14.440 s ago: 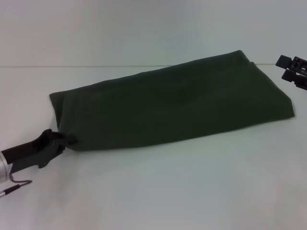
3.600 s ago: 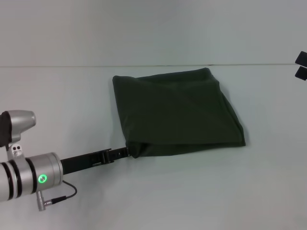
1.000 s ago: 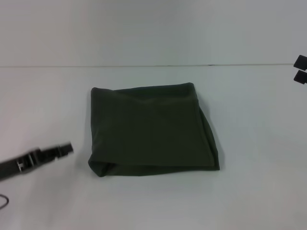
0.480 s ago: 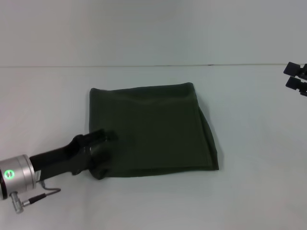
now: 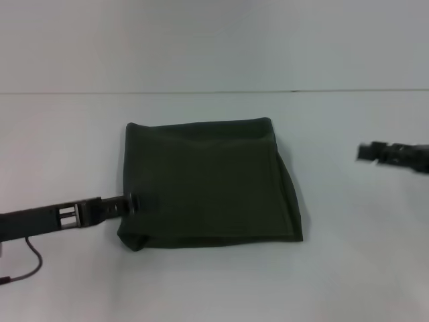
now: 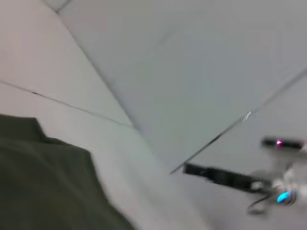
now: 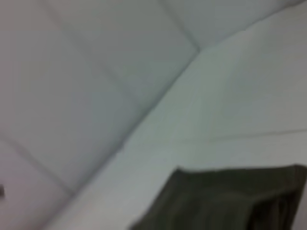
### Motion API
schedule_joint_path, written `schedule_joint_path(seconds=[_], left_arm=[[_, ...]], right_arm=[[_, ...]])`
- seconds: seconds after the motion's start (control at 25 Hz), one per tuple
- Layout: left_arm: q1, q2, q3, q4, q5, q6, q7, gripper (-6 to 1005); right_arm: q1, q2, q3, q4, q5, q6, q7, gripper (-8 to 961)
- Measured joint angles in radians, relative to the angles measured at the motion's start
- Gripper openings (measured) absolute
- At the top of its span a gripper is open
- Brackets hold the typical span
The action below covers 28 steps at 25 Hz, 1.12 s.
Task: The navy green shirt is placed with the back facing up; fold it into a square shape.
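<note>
1. The shirt (image 5: 209,182) is lying folded square mid-surface (image 5: 214,288).
2. The left hand (image 5: 131,202) is hovering over its left edge; grip unclear.
3. The right hand (image 5: 365,152) is hovering toward the right edge, grip unclear.

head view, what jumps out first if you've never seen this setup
The navy green shirt stands out first: a dark, roughly square folded bundle lying mid-table on the pale table. Next is the left gripper, reaching in from the robot's left with its tip over the shirt's near-left edge. The right gripper is out to the right, apart from the cloth.
</note>
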<state>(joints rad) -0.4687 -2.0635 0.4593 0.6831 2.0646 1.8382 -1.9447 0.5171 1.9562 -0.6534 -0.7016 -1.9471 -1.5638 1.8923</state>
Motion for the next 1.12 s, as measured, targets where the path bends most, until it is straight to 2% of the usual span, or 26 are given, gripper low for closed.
schedule_joint_path(seconds=[0.12, 0.2, 0.32, 0.48, 0.6, 0.84, 1.12], left_arm=[[-0.009, 0.0, 0.028, 0.033, 0.022, -0.056, 0.093, 887], [-0.017, 0.0, 0.039, 0.042, 0.026, -0.086, 0.168, 888], [-0.03, -0.005, 0.049, 0.046, 0.025, -0.118, 0.261, 888], [-0.05, -0.013, 0.076, 0.052, 0.029, -0.156, 0.304, 888], [-0.057, -0.011, 0.133, 0.065, 0.031, -0.183, 0.304, 887], [-0.073, -0.007, 0.178, 0.098, 0.033, -0.216, 0.307, 887], [-0.103, -0.005, 0.275, 0.11, 0.035, -0.238, 0.308, 887]], right_arm=[[0.02, 0.045, -0.032, -0.056, -0.058, 0.015, -0.144, 801], [0.033, 0.083, -0.042, -0.072, -0.08, 0.023, -0.251, 801], [0.05, 0.119, -0.052, -0.075, -0.089, 0.03, -0.322, 801], [0.064, 0.128, -0.085, -0.073, -0.091, 0.032, -0.335, 802], [0.069, 0.129, -0.105, -0.072, -0.091, 0.033, -0.336, 802], [0.092, 0.13, -0.114, -0.055, -0.091, 0.046, -0.338, 802], [0.121, 0.133, -0.204, -0.026, -0.091, 0.074, -0.328, 801]])
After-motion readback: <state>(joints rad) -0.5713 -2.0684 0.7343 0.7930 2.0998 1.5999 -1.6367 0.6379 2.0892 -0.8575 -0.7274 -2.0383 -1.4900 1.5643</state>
